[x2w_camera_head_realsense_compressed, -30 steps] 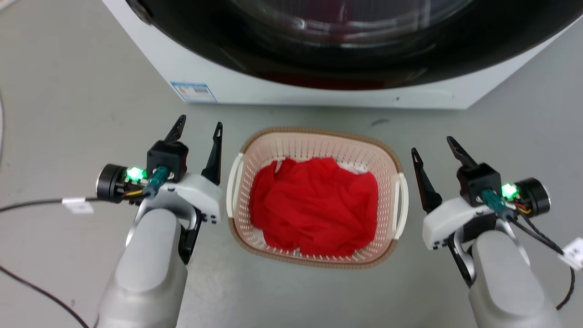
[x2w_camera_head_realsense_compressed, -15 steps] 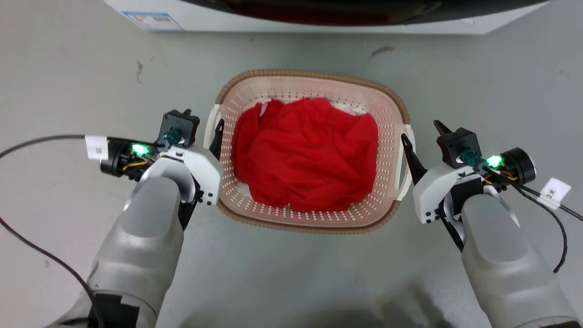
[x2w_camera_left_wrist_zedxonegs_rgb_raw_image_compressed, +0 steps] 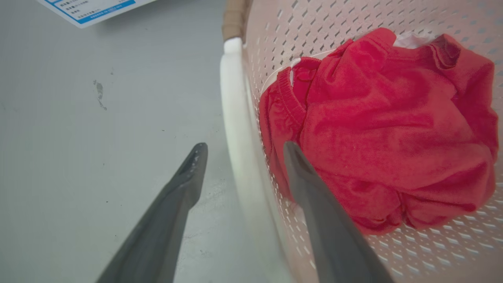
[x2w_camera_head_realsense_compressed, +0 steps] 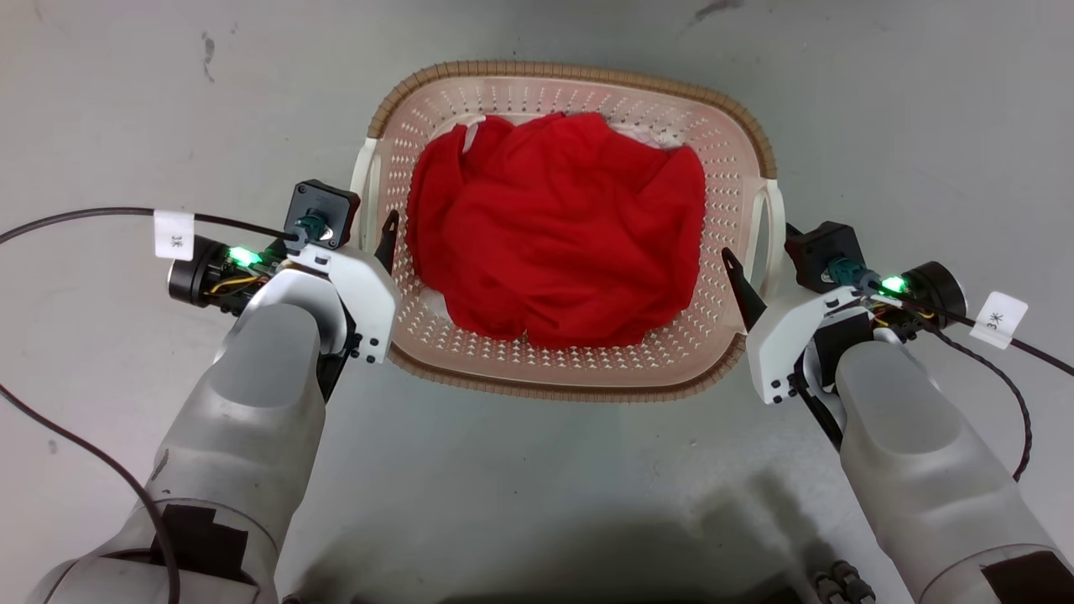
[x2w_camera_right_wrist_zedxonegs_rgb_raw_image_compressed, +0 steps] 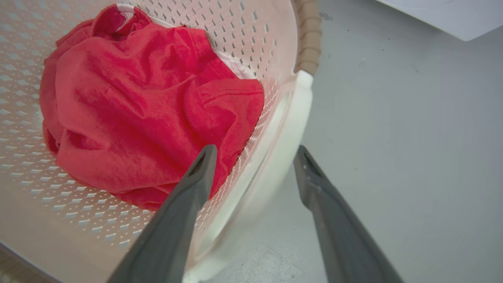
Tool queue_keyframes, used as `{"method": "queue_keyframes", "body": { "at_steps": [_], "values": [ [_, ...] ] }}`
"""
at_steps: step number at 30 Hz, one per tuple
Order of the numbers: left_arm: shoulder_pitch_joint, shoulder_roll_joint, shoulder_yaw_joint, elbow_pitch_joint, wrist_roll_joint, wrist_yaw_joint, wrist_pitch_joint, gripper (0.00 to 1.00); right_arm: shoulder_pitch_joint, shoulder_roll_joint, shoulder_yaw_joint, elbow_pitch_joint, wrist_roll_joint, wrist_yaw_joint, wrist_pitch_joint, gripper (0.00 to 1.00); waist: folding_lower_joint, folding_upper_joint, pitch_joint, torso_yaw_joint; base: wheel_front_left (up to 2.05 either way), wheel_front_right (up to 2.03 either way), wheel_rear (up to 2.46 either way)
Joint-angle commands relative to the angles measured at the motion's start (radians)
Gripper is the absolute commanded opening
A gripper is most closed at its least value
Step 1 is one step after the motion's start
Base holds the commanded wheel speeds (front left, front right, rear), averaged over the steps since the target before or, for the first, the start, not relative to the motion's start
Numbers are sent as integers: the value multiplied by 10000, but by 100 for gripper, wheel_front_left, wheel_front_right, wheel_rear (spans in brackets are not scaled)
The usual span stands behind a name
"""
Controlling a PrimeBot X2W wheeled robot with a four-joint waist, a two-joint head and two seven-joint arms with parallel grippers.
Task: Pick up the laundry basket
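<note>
The laundry basket (x2w_camera_head_realsense_compressed: pixel 570 70) is pale pink perforated plastic with a brown woven-look rim, and it stands on the grey floor holding a crumpled red garment (x2w_camera_head_realsense_compressed: pixel 554 226). My left gripper (x2w_camera_head_realsense_compressed: pixel 369 239) is open and straddles the basket's white left handle (x2w_camera_head_realsense_compressed: pixel 365 180). In the left wrist view, the left gripper (x2w_camera_left_wrist_zedxonegs_rgb_raw_image_compressed: pixel 243 147) has one finger outside the handle (x2w_camera_left_wrist_zedxonegs_rgb_raw_image_compressed: pixel 232 98) and one inside. My right gripper (x2w_camera_head_realsense_compressed: pixel 763 264) is also open and straddles the white right handle (x2w_camera_head_realsense_compressed: pixel 774 226). The right wrist view shows the right gripper (x2w_camera_right_wrist_zedxonegs_rgb_raw_image_compressed: pixel 255 149) around that handle (x2w_camera_right_wrist_zedxonegs_rgb_raw_image_compressed: pixel 290 118) in the same way.
The white washing machine's corner with a blue label (x2w_camera_left_wrist_zedxonegs_rgb_raw_image_compressed: pixel 90 8) shows at the top of the left wrist view, and its edge (x2w_camera_right_wrist_zedxonegs_rgb_raw_image_compressed: pixel 452 15) shows in the right wrist view. Black cables (x2w_camera_head_realsense_compressed: pixel 84 214) trail from both wrists over the floor.
The head camera has tilted down, so the washing machine has left its view. Both grippers have come in from beside the basket and now straddle its side handles.
</note>
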Motion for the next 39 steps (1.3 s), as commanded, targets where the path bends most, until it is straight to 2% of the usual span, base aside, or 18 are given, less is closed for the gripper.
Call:
{"method": "queue_keyframes", "body": {
  "at_steps": [1,11,12,13,14,25,39],
  "values": [
    [-171,-17,-44,55,-23,-29,46,100,-237,8,107,146,142,-7,-18,100,-2,0,135,15,0,0,0],
    [-337,-118,-284,208,-171,-37,507,100,-611,8,684,896,787,-7,57,100,-2,0,485,66,0,0,0],
    [-353,-113,-314,215,-174,-36,498,99,-662,9,737,943,844,-7,46,48,-2,0,500,67,0,0,0],
    [-363,-105,-343,221,-171,-29,493,39,-717,9,767,979,907,-8,45,16,-2,0,511,65,0,0,0],
    [-358,-106,-367,227,-177,-29,512,0,-743,8,823,1035,946,-7,68,0,-2,0,514,67,0,0,0],
    [-39,-92,-507,242,-364,-45,571,0,-668,-54,1147,1379,1121,7,79,0,-2,0,-8,99,0,0,0],
    [1423,-389,-444,259,-1373,-67,1319,0,294,-54,1559,1701,1371,-5,709,0,-2,0,-2425,291,0,0,0]
  ]
}}
